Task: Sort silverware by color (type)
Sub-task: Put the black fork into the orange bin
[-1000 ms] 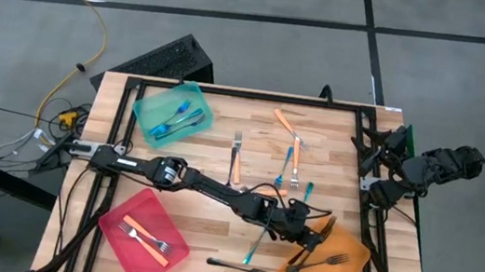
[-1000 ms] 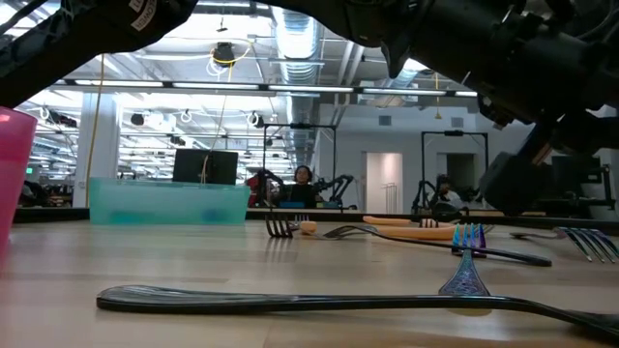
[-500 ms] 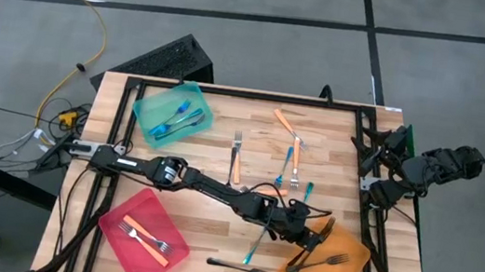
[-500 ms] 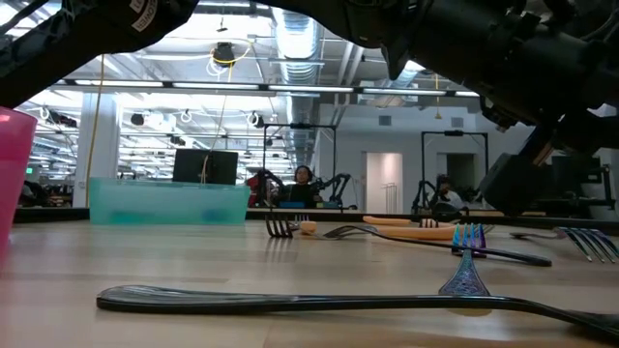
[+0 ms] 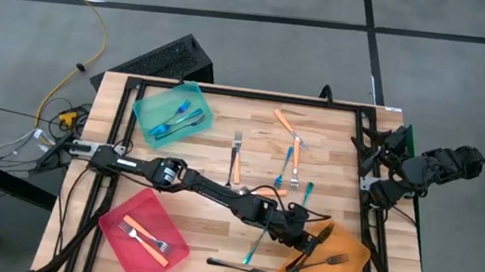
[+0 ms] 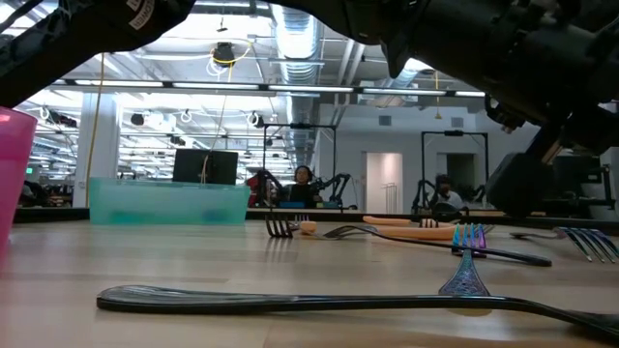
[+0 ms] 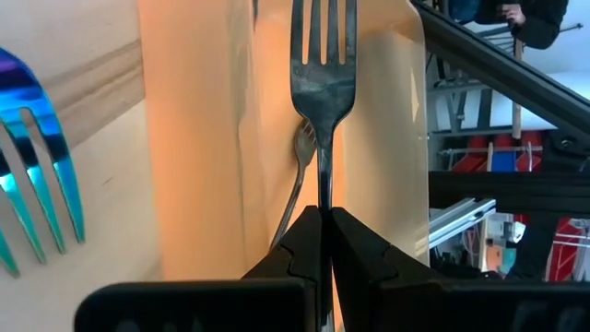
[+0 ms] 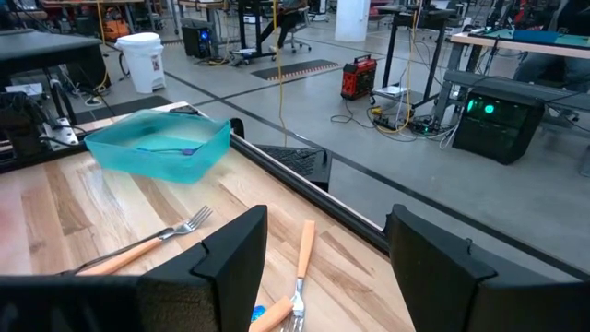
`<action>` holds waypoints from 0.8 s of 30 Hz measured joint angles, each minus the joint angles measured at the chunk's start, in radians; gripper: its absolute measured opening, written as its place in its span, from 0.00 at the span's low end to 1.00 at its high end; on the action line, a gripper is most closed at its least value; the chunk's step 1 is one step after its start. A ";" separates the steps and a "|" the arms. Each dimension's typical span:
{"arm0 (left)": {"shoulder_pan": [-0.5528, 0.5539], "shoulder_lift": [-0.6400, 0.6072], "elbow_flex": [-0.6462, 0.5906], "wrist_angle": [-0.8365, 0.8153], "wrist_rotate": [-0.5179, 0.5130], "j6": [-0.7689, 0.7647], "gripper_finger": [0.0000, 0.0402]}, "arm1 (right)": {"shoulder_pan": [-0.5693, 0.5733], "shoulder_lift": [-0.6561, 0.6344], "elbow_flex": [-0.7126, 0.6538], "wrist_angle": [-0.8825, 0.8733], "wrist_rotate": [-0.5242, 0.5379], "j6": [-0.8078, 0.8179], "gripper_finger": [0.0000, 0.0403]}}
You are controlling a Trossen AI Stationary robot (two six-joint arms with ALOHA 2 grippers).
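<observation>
The left tool [image 7: 320, 242] is clamped on the handle of a black fork [image 7: 322, 65] whose tines reach out ahead of it over the orange tray [image 7: 203, 138], while the right tool [image 8: 323, 263] waits spread apart off the desk's [image 5: 221, 157] edge.

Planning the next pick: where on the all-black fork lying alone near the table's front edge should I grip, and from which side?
Grip the all-black fork on its slim handle, toward the left end, coming straight down from above with the fingers closing across its width. It lies flat and runs left to right, so nothing offers a side hold. The teal-handled fork ends close to its tine half, which crowds that part.
</observation>
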 joint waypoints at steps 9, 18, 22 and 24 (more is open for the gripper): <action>0.000 0.000 0.000 0.000 0.010 0.004 0.00 | 0.000 0.000 0.000 0.000 0.000 0.000 0.60; 0.000 0.000 0.000 0.017 0.012 0.012 0.06 | 0.000 0.000 0.000 0.000 0.000 0.000 0.60; 0.000 0.000 0.000 0.041 0.011 0.020 0.07 | 0.000 0.000 0.000 0.000 0.000 0.000 0.60; 0.000 -0.001 0.000 0.044 0.009 0.021 0.07 | 0.000 0.000 0.000 0.000 0.000 0.000 0.60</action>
